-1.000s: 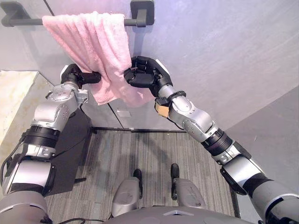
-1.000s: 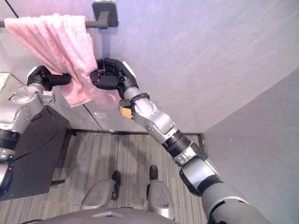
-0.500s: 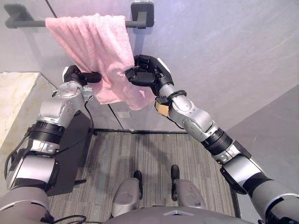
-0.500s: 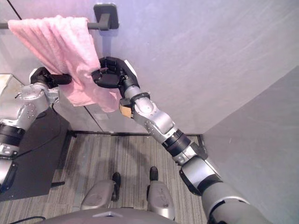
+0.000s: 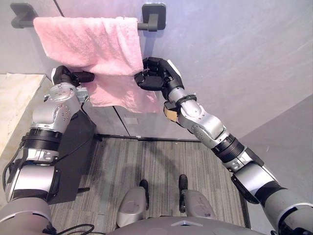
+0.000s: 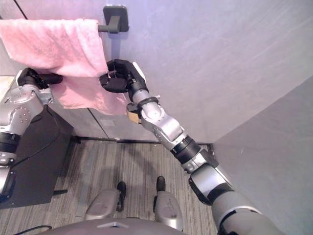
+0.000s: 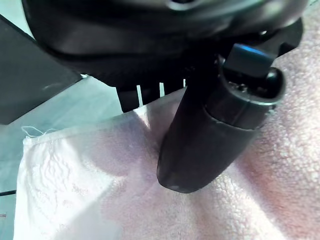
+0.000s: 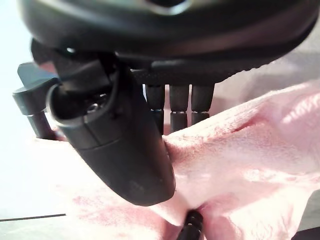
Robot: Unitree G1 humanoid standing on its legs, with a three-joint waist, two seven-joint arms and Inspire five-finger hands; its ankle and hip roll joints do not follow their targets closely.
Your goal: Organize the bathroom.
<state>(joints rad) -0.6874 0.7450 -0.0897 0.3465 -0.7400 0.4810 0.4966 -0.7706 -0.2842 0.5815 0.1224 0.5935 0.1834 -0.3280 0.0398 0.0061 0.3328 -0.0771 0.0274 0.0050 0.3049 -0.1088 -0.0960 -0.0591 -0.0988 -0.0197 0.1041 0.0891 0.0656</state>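
A pink towel (image 5: 93,44) hangs folded over the dark towel bar (image 5: 146,24) on the grey wall, spread wide along it. My left hand (image 5: 66,76) is shut on the towel's left edge, its thumb (image 7: 210,130) pressed onto the cloth (image 7: 75,195). My right hand (image 5: 155,73) is shut on the right edge just below the bar's bracket, thumb (image 8: 120,150) and fingers pinching pink cloth (image 8: 235,155). The rear layer of the towel hangs lower than the front one.
A marble counter (image 5: 14,103) lies at the left, with a black panel (image 5: 73,147) below it. The wall runs along the back and right. Striped grey carpet (image 5: 161,156) covers the floor.
Both hands have pulled apart, the left moving left, and the bunched, slanting towel is now spread flat and level along the bar. The camera has tilted slightly.
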